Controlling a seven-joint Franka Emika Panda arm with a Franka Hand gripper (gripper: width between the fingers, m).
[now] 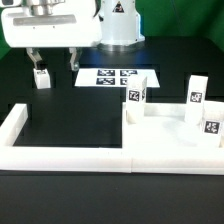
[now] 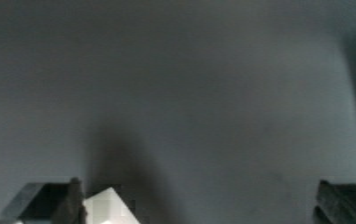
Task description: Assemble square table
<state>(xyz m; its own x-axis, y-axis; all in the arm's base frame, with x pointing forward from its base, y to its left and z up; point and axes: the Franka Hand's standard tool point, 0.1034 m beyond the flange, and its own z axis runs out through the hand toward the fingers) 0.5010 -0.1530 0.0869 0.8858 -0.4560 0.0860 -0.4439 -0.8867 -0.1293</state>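
Legs come first: three white leg blocks stand upright, long side pointing up, on the exterior view's right, each with a black-and-white tag facing the camera. One leg block [image 1: 137, 99] is nearest the middle, a second leg block [image 1: 196, 96] stands farther to the exterior view's right, and a third leg block [image 1: 211, 125] stands near the right edge. A fourth small leg block [image 1: 41, 77] lies on its side on the dark bench [image 1: 60, 105] at the exterior view's left, right under the robot's pincer [image 1: 52, 57]. The big flat square slab [image 1: 165, 135] lies flat near the front on the exterior view's right; the three upright legs rest on it. A long low border wall [image 1: 60, 152] runs along the front and turns up the left side, and the slab lies just beside it. The marker board [image 1: 112, 76] lies flat farther back, with four printed tags on it. The pincer is spread wide and holds nothing; it hangs just above the fourth block. In the wrist view the two dark fingers [image 2: 50, 200] stand well apart, and a pale corner of that block shows just beside one of them.
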